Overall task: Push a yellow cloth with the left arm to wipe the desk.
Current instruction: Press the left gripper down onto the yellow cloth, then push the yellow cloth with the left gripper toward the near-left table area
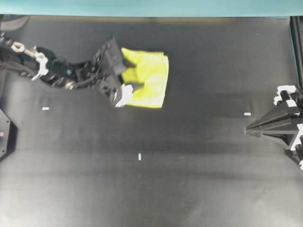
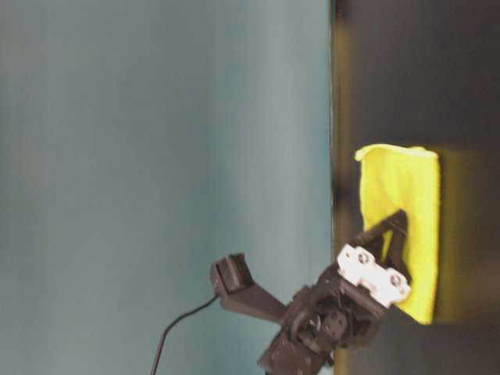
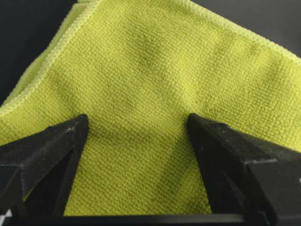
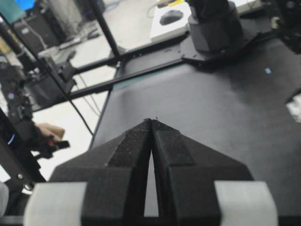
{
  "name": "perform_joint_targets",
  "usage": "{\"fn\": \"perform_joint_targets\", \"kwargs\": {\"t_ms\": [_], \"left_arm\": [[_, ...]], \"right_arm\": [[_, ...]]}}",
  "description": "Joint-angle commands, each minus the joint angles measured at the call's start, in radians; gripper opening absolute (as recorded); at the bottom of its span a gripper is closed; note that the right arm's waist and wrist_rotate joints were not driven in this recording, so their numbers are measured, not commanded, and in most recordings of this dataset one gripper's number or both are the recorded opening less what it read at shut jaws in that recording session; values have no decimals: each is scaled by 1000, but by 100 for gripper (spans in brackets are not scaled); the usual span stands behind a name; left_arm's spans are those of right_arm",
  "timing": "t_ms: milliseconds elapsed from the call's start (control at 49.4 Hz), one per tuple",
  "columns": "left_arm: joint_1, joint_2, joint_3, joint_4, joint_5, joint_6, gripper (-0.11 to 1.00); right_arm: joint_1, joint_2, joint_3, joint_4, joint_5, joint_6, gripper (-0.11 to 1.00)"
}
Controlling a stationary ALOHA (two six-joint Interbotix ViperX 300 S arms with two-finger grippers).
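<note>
Black pointed fingers [image 3: 56, 150] of the left arm's gripper [image 1: 129, 79] stand spread apart, their tips pressed down on the folded pale-yellow terry cloth [image 1: 147, 78]. That cloth lies flat on the matte-black desk [image 1: 189, 165], near the middle from side to side, near the teal strip [image 1: 151, 7]. Well apart at the right edge, the right arm's black gripper [image 4: 151, 123] has its fingers pressed together, holding nothing.

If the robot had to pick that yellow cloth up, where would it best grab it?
Probably the loose corner of the yellow cloth, coming from above. The cloth lies flat on the desk, so only a pinched edge offers a hold. The left tool is open on it.
</note>
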Motion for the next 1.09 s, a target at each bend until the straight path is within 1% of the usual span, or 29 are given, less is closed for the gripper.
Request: {"fn": "perform_joint_targets", "kwargs": {"t_ms": [0,304,506,769,992,1073], "left_arm": [[-54,-26,44,3,-14,-2,83],[-184,-123,202,3,-48,-6,83],[-301,-178,268,3,-48,-37,83],[-457,-204,316,2,-44,-83,83],[-609,-202,319,3,-43,-124,83],[-673,-202,318,3,-41,-127,83]], "right_arm": [[0,2,-3,0,-5,0,0],[0,2,-3,0,-5,2,0],[0,0,-3,0,-8,2,0],[0,0,-3,0,-9,2,0],[0,0,-3,0,-8,0,0],[0,0,-3,0,-8,2,0]]}}
